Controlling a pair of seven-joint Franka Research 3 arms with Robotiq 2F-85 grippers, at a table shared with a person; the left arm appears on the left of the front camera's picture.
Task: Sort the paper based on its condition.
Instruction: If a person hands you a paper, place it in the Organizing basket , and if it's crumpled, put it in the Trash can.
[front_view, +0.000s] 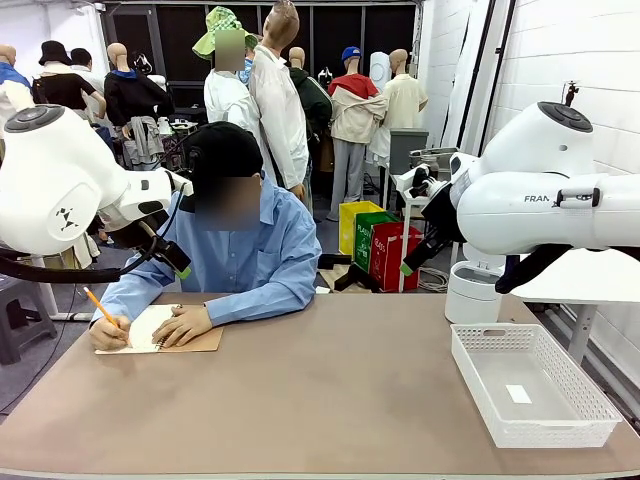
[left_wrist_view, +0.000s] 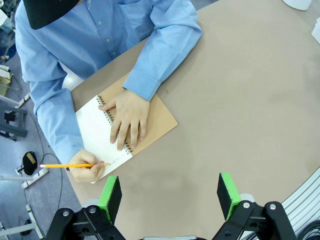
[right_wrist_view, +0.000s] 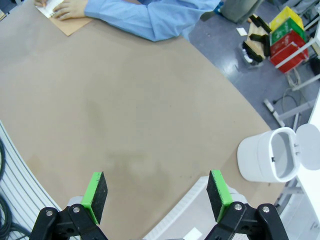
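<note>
Person (front_view: 250, 250) writes in notebook (front_view: 147, 321) at bench's (front_view: 330, 400) 10 o'clock; left fingers (left_wrist_view: 111, 197), right fingers (right_wrist_view: 96, 196) hang wide, empty, likely awaiting paper; basket (front_view: 545, 433) at 4 o'clock likely sorting target.

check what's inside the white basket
A small white scrap lies on the floor of the white basket. Its near mesh wall hides the floor's front strip, so that part is unseen.

Matt brown tabletop (front_view: 330, 400), white plastic basket (front_view: 550, 432), kraft-card notebk cover (left_wrist_view: 160, 120)
</note>
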